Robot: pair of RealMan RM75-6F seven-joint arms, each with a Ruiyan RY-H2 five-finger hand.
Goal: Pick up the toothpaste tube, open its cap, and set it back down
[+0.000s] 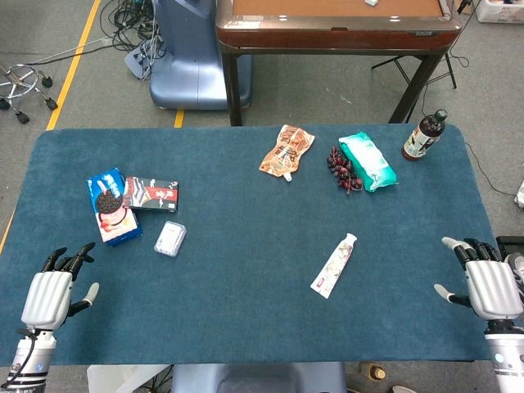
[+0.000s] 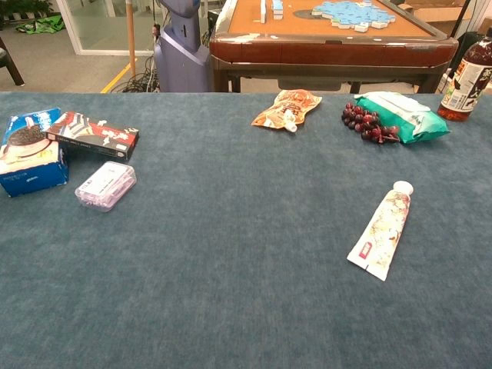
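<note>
The toothpaste tube [image 1: 335, 264] [image 2: 382, 227] lies flat on the blue table, right of centre, white with a floral print. Its white cap points toward the far side and is closed. My right hand [image 1: 486, 282] hovers at the table's near right corner, well to the right of the tube, fingers apart and holding nothing. At the near left corner my left hand [image 1: 54, 291] is likewise empty with fingers spread. Neither hand shows in the chest view.
A cookie box [image 1: 111, 206], a dark red-and-black box [image 1: 153, 193] and a small clear case [image 1: 170, 238] lie at left. Farther back are an orange pouch [image 1: 286, 151], grapes [image 1: 343, 170], a green wipes pack [image 1: 368, 161] and a dark bottle [image 1: 424, 135].
</note>
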